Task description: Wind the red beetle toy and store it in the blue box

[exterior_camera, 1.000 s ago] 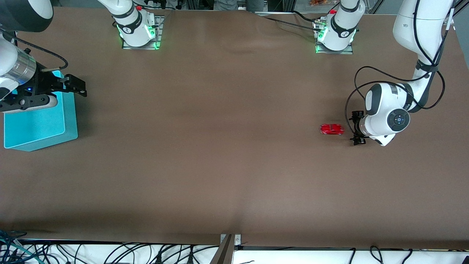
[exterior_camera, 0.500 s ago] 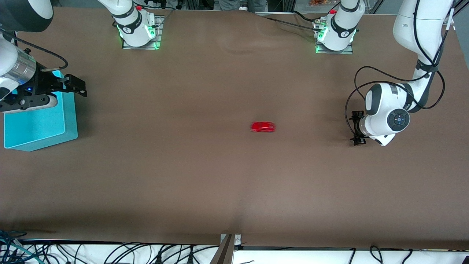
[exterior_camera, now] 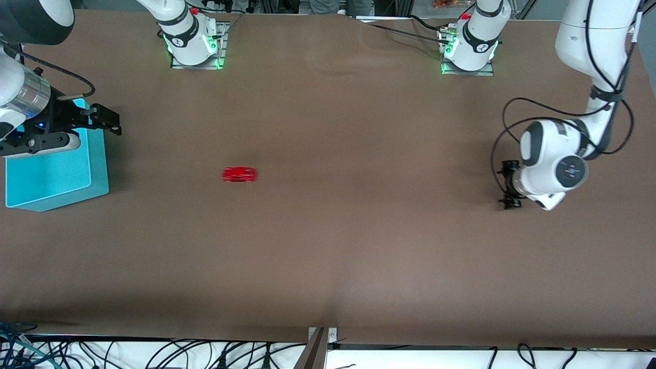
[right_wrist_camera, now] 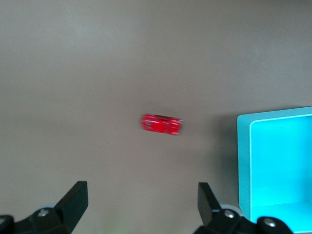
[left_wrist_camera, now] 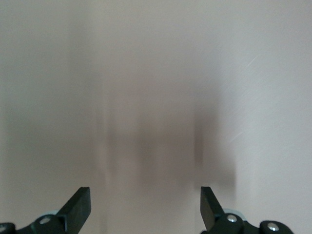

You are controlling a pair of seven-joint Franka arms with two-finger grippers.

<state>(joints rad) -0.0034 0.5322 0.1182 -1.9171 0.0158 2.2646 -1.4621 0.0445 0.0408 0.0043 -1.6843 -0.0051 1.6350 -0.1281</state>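
Front view: the red beetle toy sits loose on the brown desk, smeared with motion. A second ago it lay just beside the left hand; half a second ago it was about mid-desk; now it is well apart from that hand and much closer to the right hand and the blue box. That run reads as a wound toy let go, so the winding step looks done and the storing step is what remains. The left hand hangs low at its own end of the desk with fingers spread and nothing between them, and its arm has shifted slightly away from the toy's starting spot. The right hand hovers over the box's edge, fingers spread, waiting.

Left wrist view: only blurred desk lies ahead of the left hand's two spread fingers; no toy is in front of it.

Right wrist view: the toy lies ahead of the right hand's spread fingers, clear of them and close to the box's rim but not touching it. The likely next job falls to the right hand: catch the toy once it stops and drop it into the open box.
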